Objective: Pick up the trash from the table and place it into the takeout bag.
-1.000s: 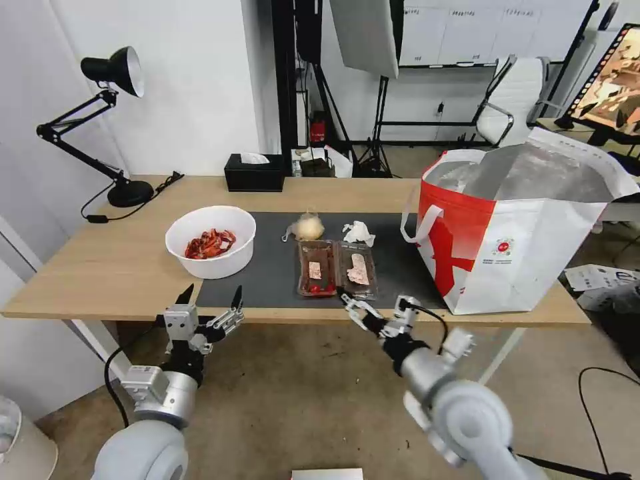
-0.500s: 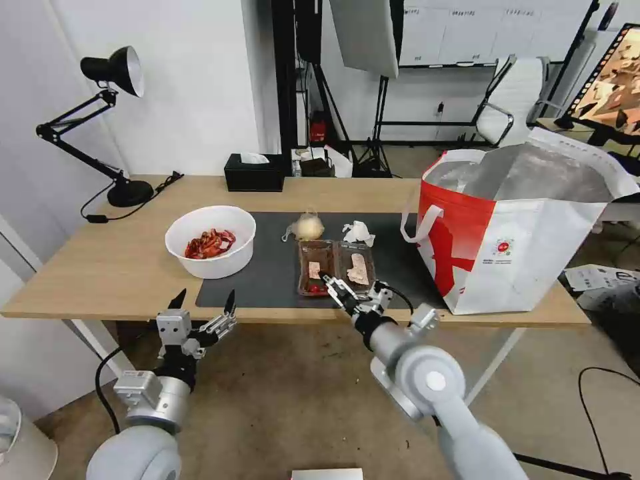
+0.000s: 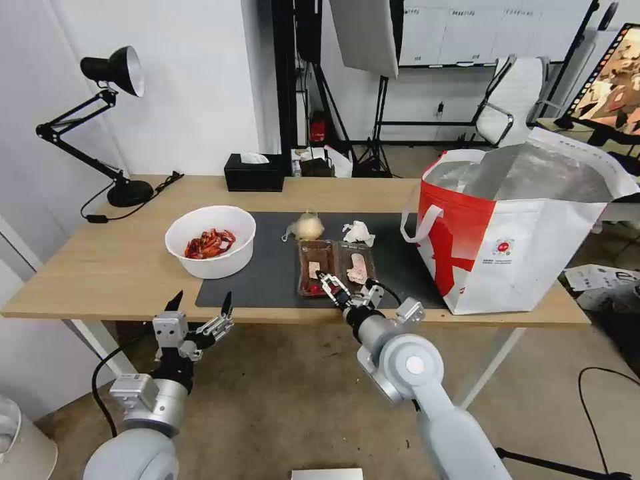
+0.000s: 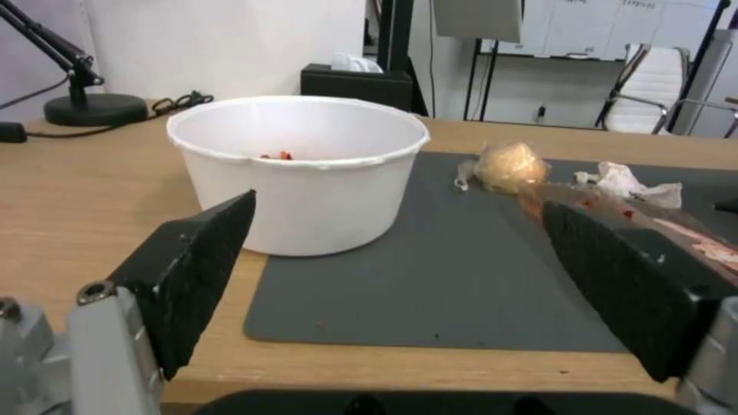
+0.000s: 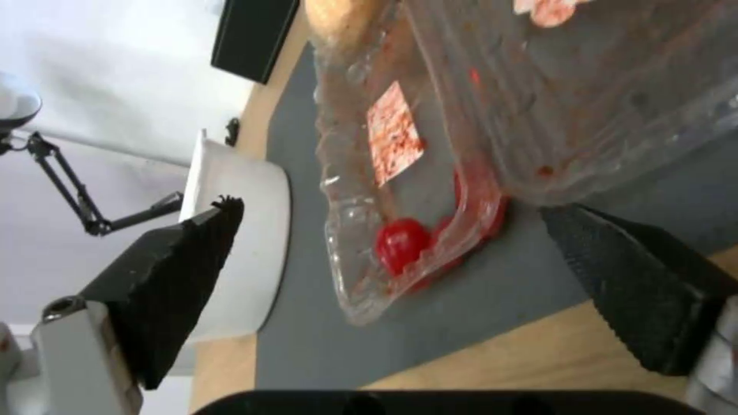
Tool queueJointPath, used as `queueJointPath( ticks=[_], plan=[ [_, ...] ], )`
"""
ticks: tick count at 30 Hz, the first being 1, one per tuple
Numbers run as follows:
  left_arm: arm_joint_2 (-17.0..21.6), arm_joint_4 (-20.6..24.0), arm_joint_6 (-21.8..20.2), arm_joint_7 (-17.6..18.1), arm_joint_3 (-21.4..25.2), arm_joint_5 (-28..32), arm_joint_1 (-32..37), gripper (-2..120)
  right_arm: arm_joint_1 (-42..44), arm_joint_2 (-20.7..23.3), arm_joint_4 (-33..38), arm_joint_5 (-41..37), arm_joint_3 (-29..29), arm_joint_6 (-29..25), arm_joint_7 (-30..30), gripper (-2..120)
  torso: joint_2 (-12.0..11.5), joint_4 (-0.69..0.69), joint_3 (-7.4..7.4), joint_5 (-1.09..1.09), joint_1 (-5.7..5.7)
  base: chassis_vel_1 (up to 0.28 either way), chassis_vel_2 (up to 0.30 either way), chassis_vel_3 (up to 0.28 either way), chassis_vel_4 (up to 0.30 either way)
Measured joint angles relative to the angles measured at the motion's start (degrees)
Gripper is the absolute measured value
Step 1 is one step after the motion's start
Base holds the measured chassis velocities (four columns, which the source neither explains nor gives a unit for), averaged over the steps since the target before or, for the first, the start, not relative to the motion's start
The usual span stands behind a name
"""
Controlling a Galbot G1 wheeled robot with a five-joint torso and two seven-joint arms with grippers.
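Studio clutter sits behind the wooden counter [image 3: 113,267], where a dark mat carries all the trash: a white bowl [image 3: 211,241] of red scraps, a small knotted bag [image 3: 305,227], a crumpled tissue [image 3: 359,232] and a clear food tray [image 3: 337,267]. At the counter's right end stands the takeout bag [image 3: 527,247], mouth open and well apart from the tray. I have the right gripper [image 3: 331,285] at the tray's near edge, jaws spread to either side of its left corner but, as I read the wrist view, not yet gripping. My left gripper [image 3: 200,310] waits above the counter's front edge, jaws spread. I judge this the reach for the first pickup; next I'd need a careful pinch on that thin rim.
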State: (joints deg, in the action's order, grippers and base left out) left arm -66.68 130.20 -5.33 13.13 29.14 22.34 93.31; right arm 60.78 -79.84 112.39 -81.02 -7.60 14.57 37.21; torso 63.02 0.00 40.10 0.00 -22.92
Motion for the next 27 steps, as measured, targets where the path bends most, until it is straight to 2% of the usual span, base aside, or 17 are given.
queueJointPath(
  ticks=[8,17,27],
  plan=[
    [0.1,-0.1,0.2,0.0,-0.2,0.0,-0.1,100,-0.6,-1.2,-0.9,0.4,-0.4,-0.9,1.2,100,0.0,0.01,-0.01,0.0,0.01,0.0,0.0,0.0,0.0],
    [0.1,-0.4,0.9,-0.1,-0.4,-0.1,0.4,100,0.0,-1.0,-0.9,7.8,0.0,-3.5,-2.9,100,0.0,-0.01,0.01,0.0,0.0,0.0,0.0,0.0,0.0],
    [0.1,-0.4,1.4,-0.1,-0.1,-0.1,0.8,100,-0.1,-0.3,-0.1,14.2,1.0,-3.7,-5.8,100,0.0,-0.01,0.01,0.0,0.0,0.0,0.0,0.0,0.0]
  ],
)
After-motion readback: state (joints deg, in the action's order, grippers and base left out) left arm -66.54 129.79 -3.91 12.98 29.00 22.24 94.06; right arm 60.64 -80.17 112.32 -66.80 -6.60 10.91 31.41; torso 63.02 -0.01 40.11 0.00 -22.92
